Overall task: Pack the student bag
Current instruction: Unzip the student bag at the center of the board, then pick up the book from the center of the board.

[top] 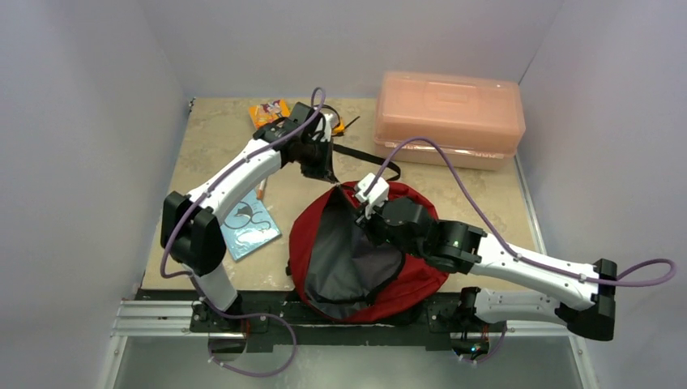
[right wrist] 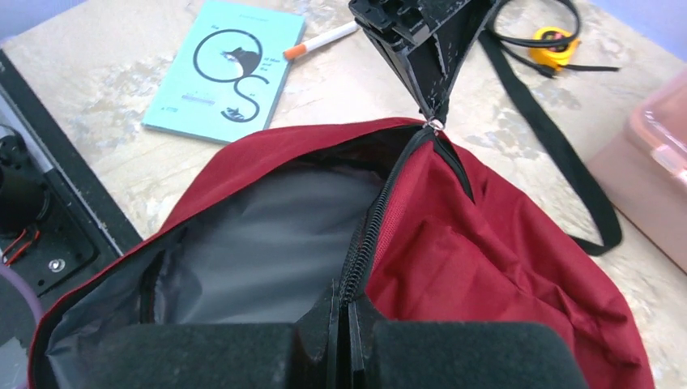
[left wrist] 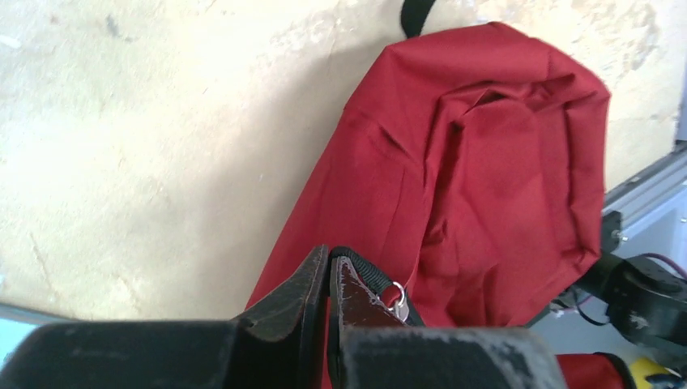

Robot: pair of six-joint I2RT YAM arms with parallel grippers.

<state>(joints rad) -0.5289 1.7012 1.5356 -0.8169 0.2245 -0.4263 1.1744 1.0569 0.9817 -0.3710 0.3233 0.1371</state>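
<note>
Bending steeply down, the left fingers pinched the zipper pull at the student bag's tip; the right fingers, reaching in low, clamped its zipper edge, bag spread beneath both.

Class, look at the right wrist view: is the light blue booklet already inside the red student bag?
No, the light blue booklet lies flat on the table, outside the open student bag.
</note>
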